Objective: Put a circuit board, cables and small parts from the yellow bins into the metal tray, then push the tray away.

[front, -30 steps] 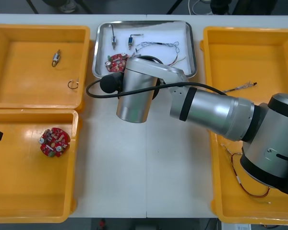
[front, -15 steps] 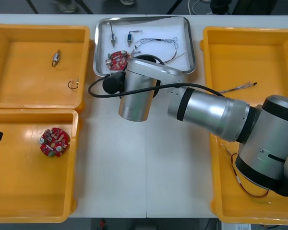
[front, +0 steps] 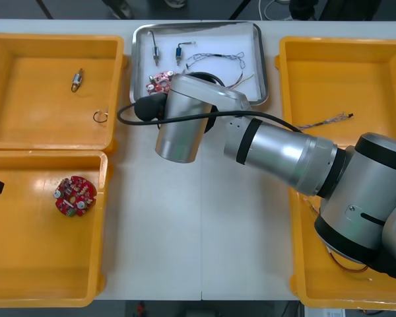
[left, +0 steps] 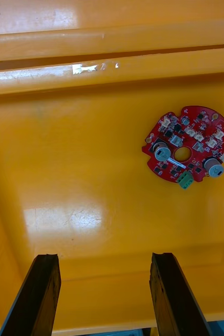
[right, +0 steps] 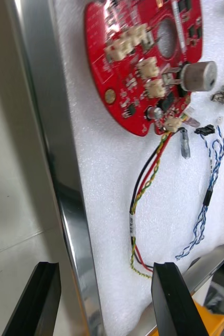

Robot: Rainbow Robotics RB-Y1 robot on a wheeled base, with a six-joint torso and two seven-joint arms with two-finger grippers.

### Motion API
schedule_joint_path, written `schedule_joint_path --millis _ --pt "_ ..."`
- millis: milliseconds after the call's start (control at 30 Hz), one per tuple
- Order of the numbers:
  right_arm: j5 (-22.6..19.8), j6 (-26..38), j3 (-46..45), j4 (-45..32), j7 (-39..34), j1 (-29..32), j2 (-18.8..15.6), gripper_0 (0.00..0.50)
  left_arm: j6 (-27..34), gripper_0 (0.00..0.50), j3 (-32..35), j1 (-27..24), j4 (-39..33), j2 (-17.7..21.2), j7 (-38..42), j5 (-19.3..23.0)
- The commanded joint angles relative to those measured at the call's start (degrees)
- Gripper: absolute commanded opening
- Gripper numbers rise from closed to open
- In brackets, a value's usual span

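While the right pincer (right: pixel 104 302) holds its two fingers apart, the near rim of the metal tray (right: pixel 43 131) runs between them, and they squeeze nothing. Inside the tray lie a red circuit board (right: pixel 143 63) and thin cables (right: pixel 206 199). The tray sits at twelve o'clock on the table (front: pixel 185 231). It looks light, stiff and slidy, so a push at the rim's middle seems best, or it may spin. The left pincer (left: pixel 104 299) waits at nine o'clock, fingers apart.

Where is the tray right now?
In the front view the tray sits at the far middle of the table, between the far-left bin and far-right bin; the right gripper straddles its near rim.
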Motion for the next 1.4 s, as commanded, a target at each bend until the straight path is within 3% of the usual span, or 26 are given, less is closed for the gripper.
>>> schedule_joint_path --millis 33,300,533,833,1033,1400 --pt "0.8 4.8 -8.0 -8.5 2.3 2.9 2.7 0.500 -0.5 0.500 1.8 0.8 -1.5 0.9 -2.5 0.2" --pt "0.8 20.7 -15.9 -31.8 2.0 16.4 2.7 0.500 -0.5 0.500 1.8 0.8 -1.5 0.9 -2.5 0.2" --pt "0.8 34.8 -20.3 -46.4 1.5 22.4 2.5 0.500 -0.5 0.500 1.8 0.8 -1.5 0.9 -2.5 0.2" --pt "0.0 34.8 -30.1 -62.5 -0.1 29.5 0.6 0.500 -0.5 0.500 1.8 0.8 -1.5 0.9 -2.5 0.2" --pt "-6.5 34.8 -39.9 -68.8 -8.2 36.2 -3.4 0.500 -0.5 0.500 1.8 0.8 -1.5 0.9 -2.5 0.2" --pt "-17.1 34.8 -53.8 -70.6 -20.8 44.2 -10.2 0.500 -0.5 0.500 1.8 0.8 -1.5 0.9 -2.5 0.2"
